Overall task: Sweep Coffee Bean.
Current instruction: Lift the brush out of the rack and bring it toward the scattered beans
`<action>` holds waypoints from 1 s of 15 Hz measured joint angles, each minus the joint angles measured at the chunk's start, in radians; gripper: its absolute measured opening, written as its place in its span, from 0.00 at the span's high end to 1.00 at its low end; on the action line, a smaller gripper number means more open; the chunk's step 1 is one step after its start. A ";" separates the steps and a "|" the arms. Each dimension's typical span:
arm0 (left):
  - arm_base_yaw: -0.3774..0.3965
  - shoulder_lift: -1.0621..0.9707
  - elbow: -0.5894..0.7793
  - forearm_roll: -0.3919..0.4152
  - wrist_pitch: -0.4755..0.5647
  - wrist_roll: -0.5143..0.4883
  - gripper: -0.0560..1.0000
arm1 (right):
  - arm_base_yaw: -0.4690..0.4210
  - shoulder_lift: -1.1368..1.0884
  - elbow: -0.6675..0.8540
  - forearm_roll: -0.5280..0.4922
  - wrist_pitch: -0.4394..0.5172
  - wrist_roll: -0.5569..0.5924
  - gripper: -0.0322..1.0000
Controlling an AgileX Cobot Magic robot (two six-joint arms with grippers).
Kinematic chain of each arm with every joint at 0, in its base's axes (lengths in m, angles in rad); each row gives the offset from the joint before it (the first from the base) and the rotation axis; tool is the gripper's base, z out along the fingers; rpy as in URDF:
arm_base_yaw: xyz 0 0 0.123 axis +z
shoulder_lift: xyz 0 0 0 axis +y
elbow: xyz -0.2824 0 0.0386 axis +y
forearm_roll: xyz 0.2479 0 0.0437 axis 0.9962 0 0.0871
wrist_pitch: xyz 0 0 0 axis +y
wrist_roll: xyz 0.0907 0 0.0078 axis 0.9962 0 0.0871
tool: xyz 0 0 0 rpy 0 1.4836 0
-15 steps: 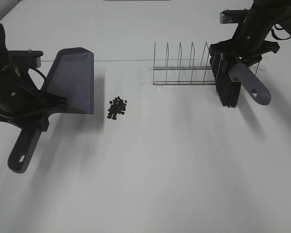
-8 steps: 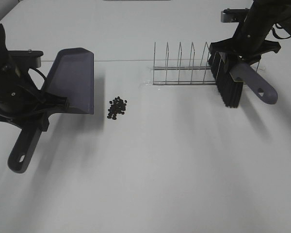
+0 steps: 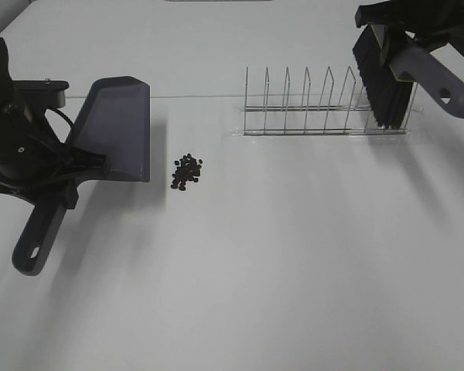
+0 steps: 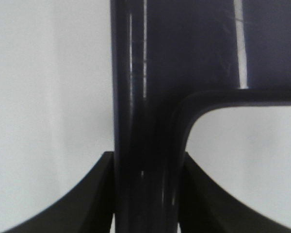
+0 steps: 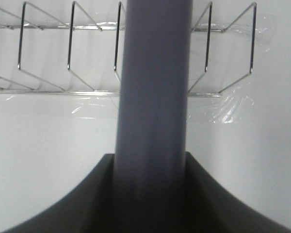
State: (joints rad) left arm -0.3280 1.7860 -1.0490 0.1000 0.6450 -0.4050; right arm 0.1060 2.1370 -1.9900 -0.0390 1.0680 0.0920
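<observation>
One coffee bean [image 3: 186, 171] heap just beside dustpan [image 3: 120, 127]; brush [image 3: 384, 81] by rack [image 3: 294, 132]

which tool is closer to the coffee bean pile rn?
Left. The left tool holds the dustpan handle just left of the coffee beans; the right tool holds the brush at the wire rack's right end, well away.

Grey brush handle [image 5: 153, 87] before wire rack [image 5: 63, 91]
</observation>
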 joint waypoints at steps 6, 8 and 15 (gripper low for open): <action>0.000 0.000 0.000 0.000 0.003 0.001 0.62 | 0.058 -0.118 0.000 -0.088 0.148 0.001 0.60; 0.000 0.001 0.000 0.000 0.003 0.001 0.62 | 0.116 -0.142 0.019 -0.135 0.152 0.006 0.60; 0.000 0.146 0.000 0.007 0.029 0.000 0.62 | 0.349 -0.219 0.383 -0.206 -0.017 0.166 0.60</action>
State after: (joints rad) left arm -0.3280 1.9320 -1.0490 0.1070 0.6740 -0.4050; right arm 0.4550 1.9180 -1.6070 -0.2450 1.0510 0.2580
